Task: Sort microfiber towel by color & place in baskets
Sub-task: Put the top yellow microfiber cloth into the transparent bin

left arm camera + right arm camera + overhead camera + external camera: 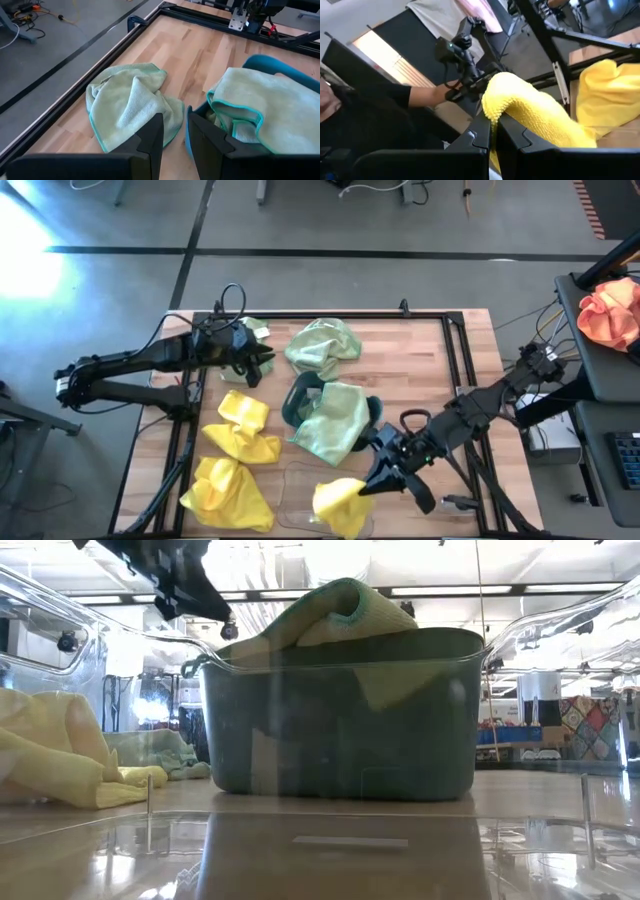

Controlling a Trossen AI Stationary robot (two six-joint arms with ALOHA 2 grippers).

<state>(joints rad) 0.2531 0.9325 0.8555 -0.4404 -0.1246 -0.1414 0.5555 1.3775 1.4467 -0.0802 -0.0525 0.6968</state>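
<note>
**Yellow towel held over clear basket**

Landmark: teal basket (300,395). Left gripper (262,361) waits to its left, fingers (150,137) only narrowly apart, empty – loose green towel (322,345) just beyond. Green towel (335,420) drapes over the teal rim, prob. sorted. Right gripper (372,485) pinches yellow towel (340,502) – held over clear basket (295,505) for drop. Clear basket's outline hard to trace.

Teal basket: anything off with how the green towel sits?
Yes. The green towel is draped over the teal basket, spilling past its rim rather than lying inside. Another green towel lies loose on the table. The right gripper grips a yellow towel.
</note>
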